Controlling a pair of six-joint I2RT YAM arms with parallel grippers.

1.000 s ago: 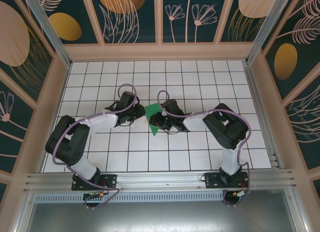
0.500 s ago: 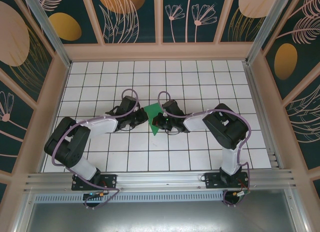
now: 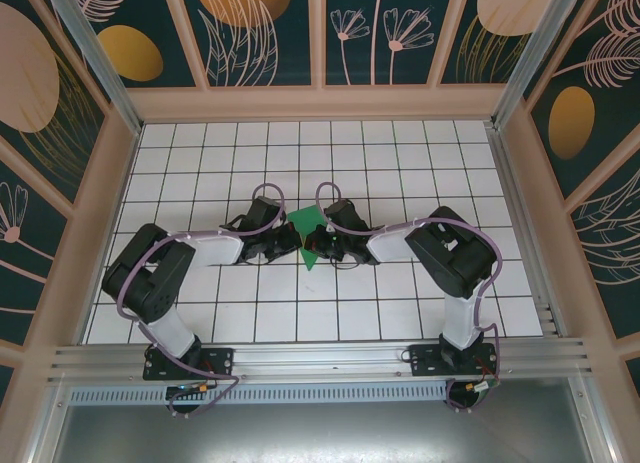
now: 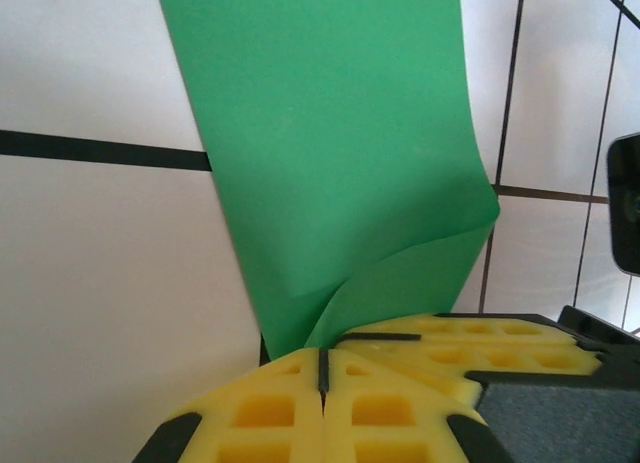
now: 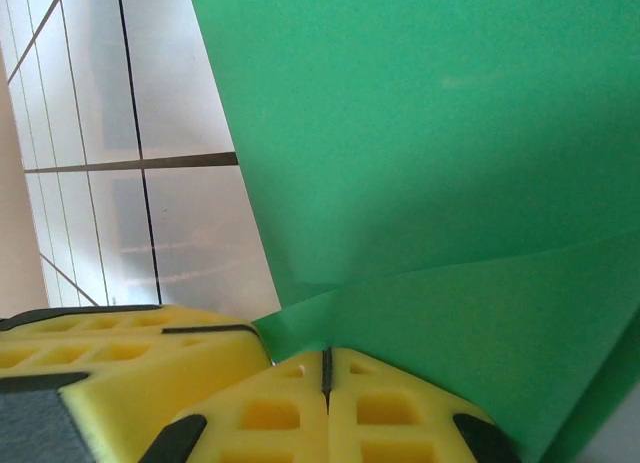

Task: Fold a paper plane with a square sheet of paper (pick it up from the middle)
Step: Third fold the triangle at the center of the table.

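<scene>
Pinching the square sheet of paper (image 3: 302, 221), left tool (image 4: 322, 361) and right tool (image 5: 326, 371), its clamped edges hidden between yellow pads (image 4: 268, 411).

White grid table (image 3: 200, 143); floral wall panels (image 3: 265, 33) bkgd.

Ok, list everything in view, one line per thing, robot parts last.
sheet of paper: one, bright green, mid-table, partly folded over
table: one, white tiles with black grid lines, under everything
enclosure walls: three, dark teal with peach plant prints, around the table
rail: one, silver metal, near edge
left arm, right arm: two, black and white, purple cables, at the rail
left gripper: one, yellow pads, shut on the sheet of paper
right gripper: one, yellow pads, shut on the sheet of paper
</scene>
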